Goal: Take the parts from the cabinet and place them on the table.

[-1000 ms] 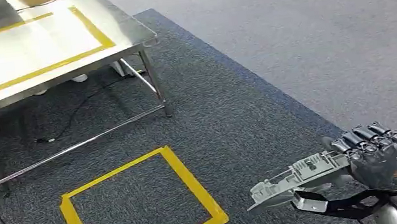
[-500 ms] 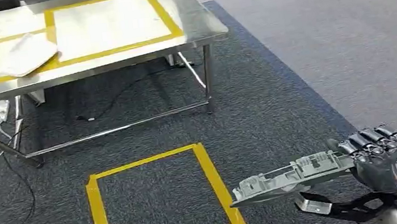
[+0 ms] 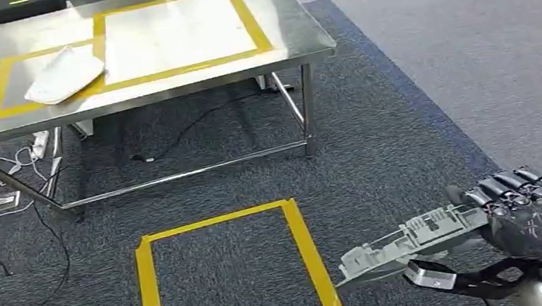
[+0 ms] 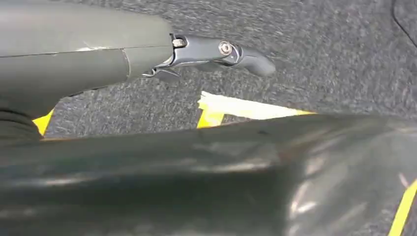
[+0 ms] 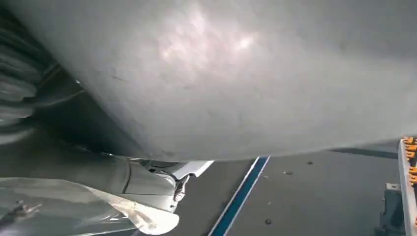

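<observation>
Right hand [image 3: 526, 209] clamped on the grey part [image 3: 411, 239], its long axis jutting out leftward from the fingers, and the table [image 3: 291, 22] lies well ahead and to the left, farther from this hand than from the left [image 4: 88, 54], whose grip I cannot tell.

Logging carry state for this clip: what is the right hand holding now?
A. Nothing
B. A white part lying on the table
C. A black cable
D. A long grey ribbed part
D: in the head view the right hand grips one end of the long grey part, which juts out above the carpet, off the table.
</observation>
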{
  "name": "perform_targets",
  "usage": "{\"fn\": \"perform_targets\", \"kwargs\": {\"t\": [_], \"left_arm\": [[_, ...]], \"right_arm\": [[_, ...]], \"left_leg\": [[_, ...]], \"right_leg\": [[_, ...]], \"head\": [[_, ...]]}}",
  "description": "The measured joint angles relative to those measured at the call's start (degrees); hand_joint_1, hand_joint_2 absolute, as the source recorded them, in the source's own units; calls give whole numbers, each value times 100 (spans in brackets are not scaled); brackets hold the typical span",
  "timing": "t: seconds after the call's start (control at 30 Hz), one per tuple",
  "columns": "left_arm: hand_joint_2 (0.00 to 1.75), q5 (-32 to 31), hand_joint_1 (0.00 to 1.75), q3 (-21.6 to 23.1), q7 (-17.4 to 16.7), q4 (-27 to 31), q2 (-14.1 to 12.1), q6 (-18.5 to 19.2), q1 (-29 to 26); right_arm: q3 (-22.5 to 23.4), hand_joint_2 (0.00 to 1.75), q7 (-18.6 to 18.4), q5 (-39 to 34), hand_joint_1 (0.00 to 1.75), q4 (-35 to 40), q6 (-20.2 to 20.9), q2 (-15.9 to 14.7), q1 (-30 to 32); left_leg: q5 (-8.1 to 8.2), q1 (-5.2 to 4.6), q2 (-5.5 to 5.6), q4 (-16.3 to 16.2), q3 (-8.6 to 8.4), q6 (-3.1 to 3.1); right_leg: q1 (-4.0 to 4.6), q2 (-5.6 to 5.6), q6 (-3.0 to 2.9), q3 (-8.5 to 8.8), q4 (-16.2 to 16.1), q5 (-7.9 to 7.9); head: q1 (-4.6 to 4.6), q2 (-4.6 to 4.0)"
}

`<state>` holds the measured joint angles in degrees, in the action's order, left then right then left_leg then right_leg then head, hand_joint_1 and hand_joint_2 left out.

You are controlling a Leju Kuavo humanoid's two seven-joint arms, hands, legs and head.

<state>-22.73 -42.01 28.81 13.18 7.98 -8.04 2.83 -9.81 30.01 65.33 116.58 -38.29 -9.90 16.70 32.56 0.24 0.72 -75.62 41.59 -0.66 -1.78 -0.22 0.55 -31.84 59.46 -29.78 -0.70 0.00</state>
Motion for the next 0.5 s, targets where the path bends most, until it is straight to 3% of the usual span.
{"fn": "perform_targets", "kwargs": {"t": [0.03, 0.1, 0.13, 0.27, 0.3, 0.33, 0.43, 0.47, 0.5], "left_arm": [[0, -2, 0, -2, 2, 0, -2, 0, -3], [0, -9, 0, -4, 6, 0, -4, 2, -1], [0, -9, 0, -7, 9, 0, -9, 4, 8], [0, -11, 0, -11, 28, 2, -7, 9, -3], [0, -11, 0, -11, 28, 0, 2, 9, -13], [0, -11, 0, -11, 37, 2, 4, 9, -11], [0, -20, 0, -13, 37, 2, 0, 11, 10], [0, -31, 0, -13, 37, 2, 4, 11, 4], [0, -35, 0, -15, 37, 2, 9, 13, -4]], "right_arm": [[0, 175, 0, 0, 175, 0, 0, 0, 3], [0, 175, 0, -2, 175, 0, 2, 0, 1], [0, 175, 0, -2, 175, 0, 0, 0, 6], [-7, 175, -22, 7, 175, 0, 0, 0, 22], [-7, 175, -24, 7, 175, 2, 0, -2, 26], [-13, 175, -28, 7, 175, 0, 0, -7, 29], [-31, 175, -57, 9, 175, -4, 0, -33, 54], [-37, 175, -65, 9, 175, -9, 0, -33, 60], [-44, 175, -66, 9, 175, -17, 0, -35, 60]], "left_leg": [[-235, 0, -1, 307, -118, 11], [-767, -9, -10, 1301, -557, 77], [-635, -41, -38, 1464, -661, 108], [-590, -82, -35, 1629, -701, 204], [-631, -13, -30, 1726, -795, 238], [-614, -27, -27, 1758, -839, 273], [-556, -56, -26, 1754, -875, 339], [-534, -70, -24, 1750, -892, 347], [-507, -79, -20, 1747, -925, 346]], "right_leg": [[0, -8, 6, 29, 0, -21], [1, -21, 31, 106, -10, -68], [10, -32, 62, 80, -30, -88], [14, -44, 222, 156, -109, -104], [-11, -35, 244, 123, -74, -145], [6, -20, 245, 71, 79, -223], [19, 4, 255, -699, 1393, -741], [24, 7, 257, -908, 1667, -761], [26, 7, 251, -959, 1643, -618]], "head": [[4, 0], [2, 0], [0, 0], [4, 0], [-7, 2], [-22, 0], [-55, 0], [-61, 0], [-57, 0]]}}
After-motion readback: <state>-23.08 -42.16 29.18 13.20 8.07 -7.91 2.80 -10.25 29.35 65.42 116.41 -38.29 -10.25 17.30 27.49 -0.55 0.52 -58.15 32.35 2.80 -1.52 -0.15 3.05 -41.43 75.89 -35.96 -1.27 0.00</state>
